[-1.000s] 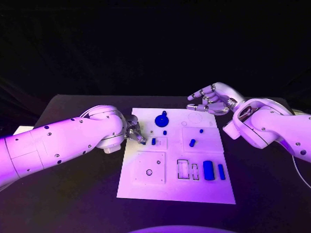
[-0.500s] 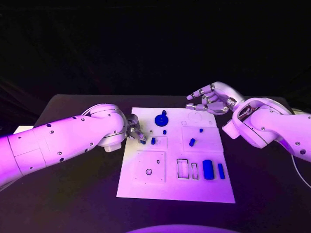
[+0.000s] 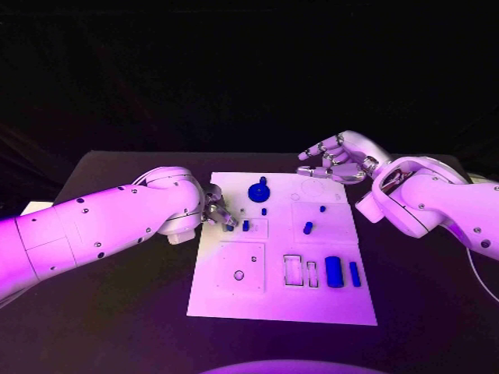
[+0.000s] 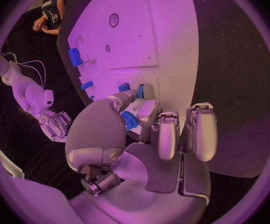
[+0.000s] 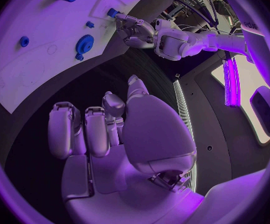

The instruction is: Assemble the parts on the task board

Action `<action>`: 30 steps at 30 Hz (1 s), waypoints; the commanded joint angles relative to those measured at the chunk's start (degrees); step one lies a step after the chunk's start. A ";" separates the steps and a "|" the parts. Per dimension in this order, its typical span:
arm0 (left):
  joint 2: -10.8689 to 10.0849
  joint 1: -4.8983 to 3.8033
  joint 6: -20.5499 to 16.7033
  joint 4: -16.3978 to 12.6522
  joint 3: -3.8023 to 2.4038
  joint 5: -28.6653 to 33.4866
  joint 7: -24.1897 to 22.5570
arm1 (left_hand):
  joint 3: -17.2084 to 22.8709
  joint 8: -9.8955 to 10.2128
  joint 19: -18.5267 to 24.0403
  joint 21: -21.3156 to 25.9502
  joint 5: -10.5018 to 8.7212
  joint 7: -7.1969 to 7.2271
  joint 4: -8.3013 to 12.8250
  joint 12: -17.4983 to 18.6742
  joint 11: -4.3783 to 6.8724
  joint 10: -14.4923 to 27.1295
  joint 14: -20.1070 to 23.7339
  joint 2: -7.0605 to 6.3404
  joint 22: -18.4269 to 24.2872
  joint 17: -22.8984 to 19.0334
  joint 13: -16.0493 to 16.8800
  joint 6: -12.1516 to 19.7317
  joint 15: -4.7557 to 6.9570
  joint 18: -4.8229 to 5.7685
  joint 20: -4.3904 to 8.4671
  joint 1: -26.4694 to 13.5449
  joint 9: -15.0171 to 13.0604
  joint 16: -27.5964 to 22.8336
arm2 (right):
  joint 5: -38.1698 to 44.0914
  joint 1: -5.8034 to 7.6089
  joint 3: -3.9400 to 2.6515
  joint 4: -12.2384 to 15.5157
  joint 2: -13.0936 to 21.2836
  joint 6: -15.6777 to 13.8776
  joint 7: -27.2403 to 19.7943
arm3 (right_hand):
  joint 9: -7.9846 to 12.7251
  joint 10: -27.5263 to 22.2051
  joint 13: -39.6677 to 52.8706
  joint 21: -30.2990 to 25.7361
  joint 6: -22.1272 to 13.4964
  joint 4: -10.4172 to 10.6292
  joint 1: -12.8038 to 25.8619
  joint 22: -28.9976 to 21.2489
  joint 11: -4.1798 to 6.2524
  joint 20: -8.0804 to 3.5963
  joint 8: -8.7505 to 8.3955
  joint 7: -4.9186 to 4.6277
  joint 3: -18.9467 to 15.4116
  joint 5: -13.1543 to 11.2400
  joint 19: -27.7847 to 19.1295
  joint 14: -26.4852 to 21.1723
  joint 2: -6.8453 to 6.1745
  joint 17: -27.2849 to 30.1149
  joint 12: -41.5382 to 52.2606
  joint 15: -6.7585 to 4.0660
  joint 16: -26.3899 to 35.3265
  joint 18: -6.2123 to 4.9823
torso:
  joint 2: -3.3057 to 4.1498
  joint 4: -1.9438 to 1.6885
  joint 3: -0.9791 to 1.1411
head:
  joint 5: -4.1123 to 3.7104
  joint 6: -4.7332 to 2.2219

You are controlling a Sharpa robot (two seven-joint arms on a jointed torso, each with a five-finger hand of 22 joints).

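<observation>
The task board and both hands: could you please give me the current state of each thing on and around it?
Task board: flat on the black table.
Left hand: over the board's left edge, fingertips pinching a small blue part.
Right hand: above the table beyond the board's far right corner, fingers curled, holding nothing.
Blue gear: on the board, untouched.
Long blue bar: lying on the board, untouched.

Right hand (image 5: 104, 129) is hovering over the black table (image 5: 153, 69), off the task board (image 5: 42, 50), fingers loosely curled, holding nothing. Blue gear (image 5: 84, 44) is lying flat on the board. Left hand (image 5: 135, 32) is touching a small blue part (image 5: 112, 12) at the board's edge.
</observation>
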State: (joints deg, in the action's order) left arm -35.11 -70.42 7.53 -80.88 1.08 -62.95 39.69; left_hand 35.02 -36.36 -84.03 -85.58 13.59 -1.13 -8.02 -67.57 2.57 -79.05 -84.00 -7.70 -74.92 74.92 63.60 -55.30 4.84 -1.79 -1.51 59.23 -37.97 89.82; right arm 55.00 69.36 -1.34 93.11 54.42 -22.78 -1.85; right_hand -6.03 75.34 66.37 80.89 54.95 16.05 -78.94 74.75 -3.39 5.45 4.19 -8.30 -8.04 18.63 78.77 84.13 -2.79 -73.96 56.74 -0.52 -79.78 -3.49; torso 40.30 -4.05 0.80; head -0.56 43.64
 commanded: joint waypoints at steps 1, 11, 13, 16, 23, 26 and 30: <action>0.22 0.18 1.53 0.13 0.10 0.94 1.22 | -0.67 0.31 -3.41 -0.41 -0.10 -0.08 -0.10 -0.46 0.03 -0.60 -6.00 0.12 -11.03 15.08 0.16 -0.30 0.61 0.50 0.50 -0.87 0.12 0.18 | 0.08 -0.02 0.00 0.11 -0.05 0.55 -0.12 | -0.07 -0.13 -0.08 -0.22 0.41 0.03 0.05 -0.03 0.03 0.11 0.17 -0.07 -0.39 0.22 -0.39 2.40 0.68 0.02 -0.11 -0.31 0.39 -0.32 | 0.02 -0.02 -0.04 | -0.01 0.08; 0.44 0.18 1.21 0.64 0.10 0.55 1.41 | -2.56 0.48 -3.49 -0.49 -0.13 0.02 -1.14 -0.71 0.11 -0.83 -6.00 0.04 -11.16 15.08 0.47 -0.83 0.68 0.53 0.59 -2.14 0.47 0.18 | 0.05 -0.02 0.00 0.12 -0.07 0.53 -0.15 | -0.08 -0.18 -0.19 -0.32 0.41 0.09 0.14 -0.19 0.03 0.10 0.17 -0.07 -0.43 0.26 -0.49 2.39 0.81 0.11 -0.24 -0.31 0.46 -0.35 | -0.01 -0.03 -0.05 | -0.05 0.05; 0.47 0.18 1.28 0.76 0.10 0.48 1.42 | -3.07 0.51 -3.52 -0.53 -0.14 0.03 -1.38 -0.80 0.12 -0.89 -6.00 -0.03 -11.21 15.08 0.58 -0.95 0.70 0.54 0.60 -2.40 0.54 0.18 | 0.04 -0.02 0.00 0.12 -0.07 0.55 -0.17 | -0.08 -0.18 -0.19 -0.32 0.41 0.09 0.14 -0.19 0.03 0.10 0.17 -0.07 -0.43 0.26 -0.49 2.39 0.81 0.11 -0.24 -0.31 0.46 -0.35 | -0.02 -0.02 -0.05 | -0.03 0.05; 0.48 0.18 1.58 0.94 0.09 0.43 1.44 | -4.36 0.56 -3.70 -0.80 -0.18 0.07 -1.81 -0.92 0.15 -0.98 -6.00 -0.43 -11.49 15.08 0.74 -1.15 0.75 0.63 0.65 -2.86 0.68 0.18 | 0.02 -0.02 0.00 0.11 -0.07 0.59 -0.23 | -0.08 -0.20 -0.22 -0.36 0.40 0.11 0.21 -0.24 0.02 0.10 0.16 -0.08 -0.53 0.26 -0.52 2.37 0.78 0.22 -0.26 -0.31 0.55 -0.36 | -0.01 0.00 -0.05 | -0.02 0.07; 0.36 0.18 1.49 1.05 0.09 0.39 1.47 | -9.73 0.65 -3.98 -1.20 -0.46 0.04 -4.62 -1.52 0.15 -1.38 -6.00 -1.41 -11.94 15.08 1.48 -1.94 0.75 0.77 0.73 -5.60 1.06 0.18 | 0.01 -0.02 0.00 0.08 -0.07 0.55 -0.27 | -0.08 -0.20 -0.22 -0.36 0.40 0.11 0.21 -0.24 0.02 0.10 0.16 -0.08 -0.53 0.26 -0.52 2.37 0.78 0.22 -0.26 -0.31 0.55 -0.36 | -0.02 -0.04 -0.04 | -0.03 0.04; 0.20 0.18 0.80 0.89 0.07 0.38 1.63 | -14.45 0.80 -4.18 -1.49 -0.50 0.24 -6.71 -1.67 0.30 -1.51 -6.00 -1.40 -12.26 15.08 1.72 -2.17 0.92 0.86 0.83 -6.52 1.29 0.18 | 0.01 -0.02 0.00 0.06 -0.06 0.41 -0.32 | -0.08 -0.28 -0.34 -0.44 0.39 0.10 0.24 -0.35 0.02 0.10 0.15 -0.09 -0.61 0.26 -0.60 2.34 0.71 0.37 -0.41 -0.31 0.66 -0.39 | -0.01 -0.04 -0.08 | -0.09 -0.02; -0.28 0.19 -0.30 0.34 0.01 0.12 1.71 | -18.51 0.93 -4.28 -1.61 -0.90 0.32 -8.24 -1.75 0.38 -1.59 -6.00 -0.65 -12.42 15.08 1.93 -2.29 1.02 0.91 0.96 -5.88 1.48 0.18 | -0.03 -0.03 0.00 -0.04 -0.04 0.37 -0.39 | -0.08 -0.31 -0.39 -0.51 0.38 0.10 0.25 -0.46 0.02 0.10 0.14 -0.09 -0.64 0.26 -0.68 2.33 0.70 0.42 -0.47 -0.31 0.70 -0.41 | 0.00 0.05 -0.12 | -0.15 -0.04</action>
State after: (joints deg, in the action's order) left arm -35.29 -70.33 7.74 -80.31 1.08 -62.74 39.83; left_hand 16.78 -35.77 -83.83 -86.92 12.86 -0.92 -16.19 -69.07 2.98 -80.27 -83.97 -8.93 -74.91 74.91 65.49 -57.13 5.64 -1.78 -0.89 53.33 -36.56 89.82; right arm 54.91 69.36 -1.34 93.05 54.41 -22.79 -1.88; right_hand -6.01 75.34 66.06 80.65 54.95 16.04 -78.64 74.35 -3.39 5.65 4.19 -8.30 -8.37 18.63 78.57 84.13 -2.49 -73.63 56.52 -0.52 -79.44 -3.49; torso 40.28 -4.06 0.74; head -0.67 43.62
